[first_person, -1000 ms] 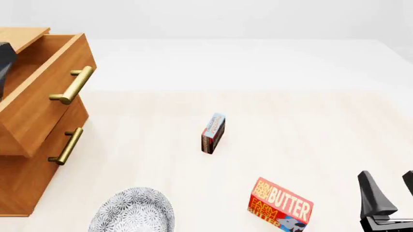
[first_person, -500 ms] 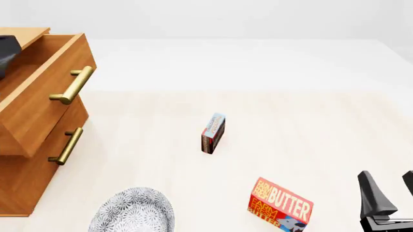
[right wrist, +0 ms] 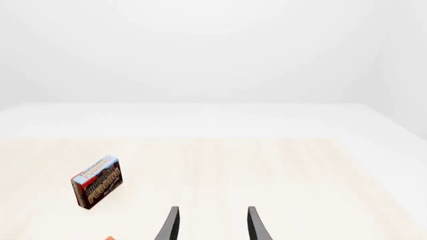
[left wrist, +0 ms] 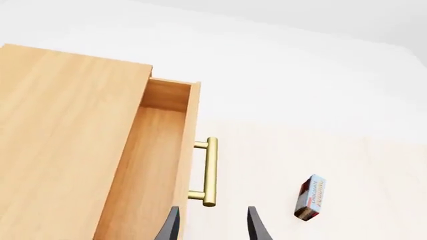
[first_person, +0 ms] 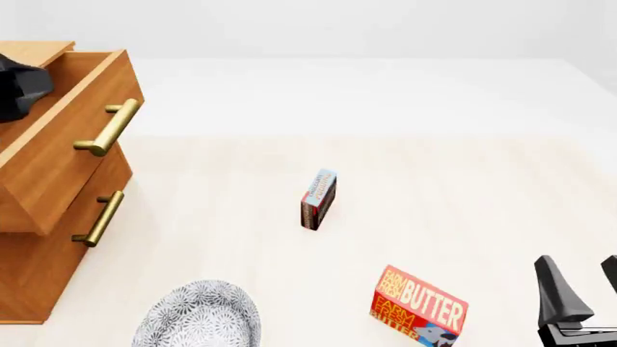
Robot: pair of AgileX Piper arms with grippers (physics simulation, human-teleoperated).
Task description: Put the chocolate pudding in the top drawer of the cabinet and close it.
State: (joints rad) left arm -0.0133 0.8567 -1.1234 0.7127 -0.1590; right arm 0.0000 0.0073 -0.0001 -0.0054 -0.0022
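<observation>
The chocolate pudding is a small box standing on its edge in the middle of the table, also seen as the pudding and the pudding. At the left stands the cabinet; its top drawer is pulled out and shows a bare wooden inside behind its brass handle. My left gripper hangs open above the drawer's front edge, holding nothing. Only a black part of the left arm shows in the front view. My right gripper rests open at the near right, far from the pudding.
A red butter box stands near the front, between the pudding and my right gripper. A patterned grey bowl sits at the front left, close to the cabinet. The lower drawer is shut, its handle sticking out.
The black part of my left arm has shifted a little to the right and up over the open drawer. The pudding, the drawer and the right gripper have not moved.
</observation>
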